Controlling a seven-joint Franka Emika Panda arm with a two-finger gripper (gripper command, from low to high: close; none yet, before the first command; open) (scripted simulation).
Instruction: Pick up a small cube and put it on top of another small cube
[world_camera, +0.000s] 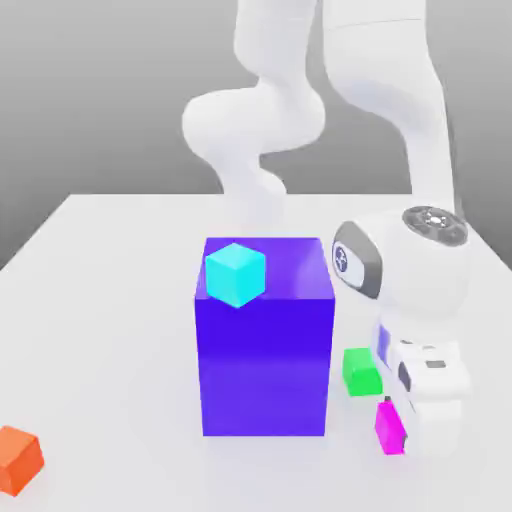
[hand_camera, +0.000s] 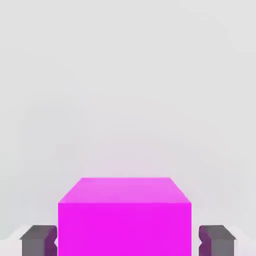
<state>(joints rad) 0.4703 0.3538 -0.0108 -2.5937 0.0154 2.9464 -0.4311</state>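
Magenta cube (hand_camera: 125, 220) sits right under my hand cam, dead centre between my two fingertips (hand_camera: 37, 240), one dark pad on each side of it, small gap showing on both sides, so my fingers are spread and not yet pressing on it. My gripper (hand_camera: 125, 242) straddles it squarely; cube faces look parallel to the pads, no twist to correct. No long axis to worry about, it's a cube, either pair of faces would do

From the exterior view the same magenta cube (world_camera: 390, 428) rests on the white table (world_camera: 100, 330), just beside my gripper (world_camera: 415, 425) body, which partly hides it. Green cube (world_camera: 361, 371) lies near it, a little further back and toward the exterior view's left, apart from it, not touching. I judge that as the likely stack target, being small and close

Big blue block (world_camera: 265, 340) stands just to the exterior view's left of the green cube, with a cyan cube (world_camera: 236, 274) on top of it. That tall block is the thing to mind: lifting and carrying toward green means moving next to its side wall, so I'd want height first. Orange cube (world_camera: 18, 458) is well apart at the exterior view's lower left, near the table's front edge, irrelevant

Room on the exterior view's right of me looks open. Next call in my judgement: close on magenta, lift straight, then shift over green
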